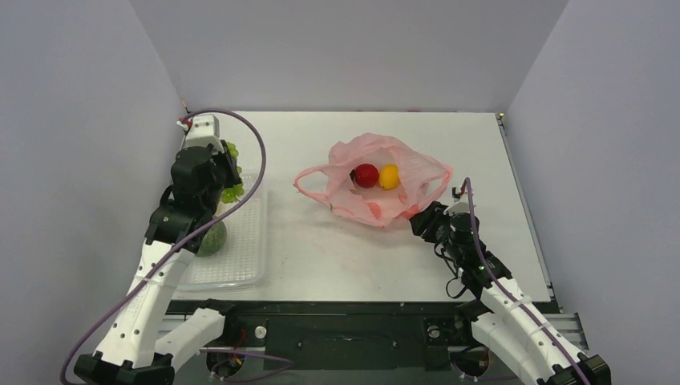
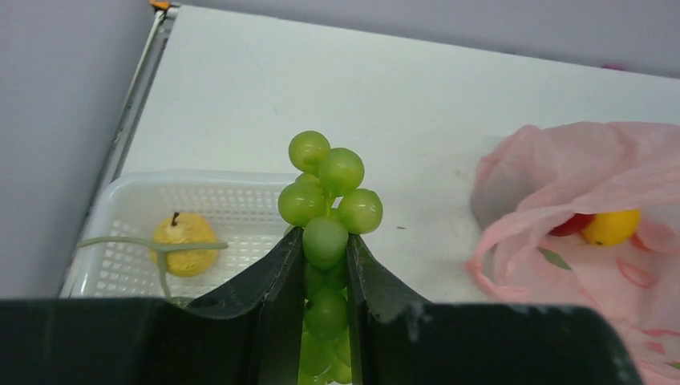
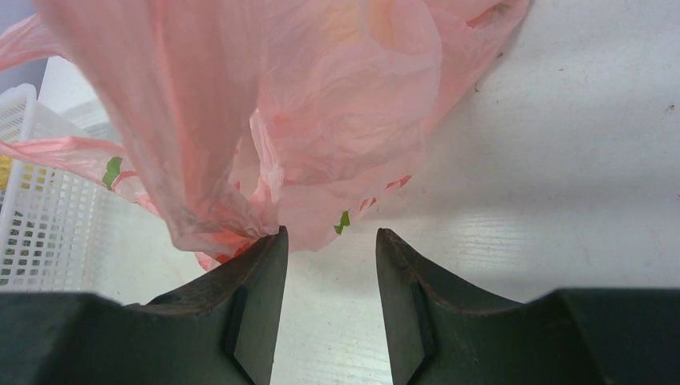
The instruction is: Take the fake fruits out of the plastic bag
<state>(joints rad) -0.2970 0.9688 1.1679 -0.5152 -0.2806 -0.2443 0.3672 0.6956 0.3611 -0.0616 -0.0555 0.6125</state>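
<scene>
The pink plastic bag [image 1: 401, 204] lies open in the middle of the table, with a red round fruit [image 1: 366, 175] and a yellow lemon [image 1: 389, 176] inside. My left gripper [image 2: 325, 241] is shut on the light green grape bunch [image 2: 329, 184] and holds it above the far end of the clear tray [image 1: 240, 257]. A green round fruit [image 1: 211, 239] and a small yellow fruit [image 2: 184, 241] lie in the tray. My right gripper [image 3: 329, 237] is open and empty, low over the table at the bag's near right edge [image 3: 321, 120], its left finger touching the film.
The tray [image 2: 200, 178] sits along the left wall, under the left arm. Grey walls close in the table on the left, back and right. A bag handle [image 1: 309, 183] loops out toward the tray.
</scene>
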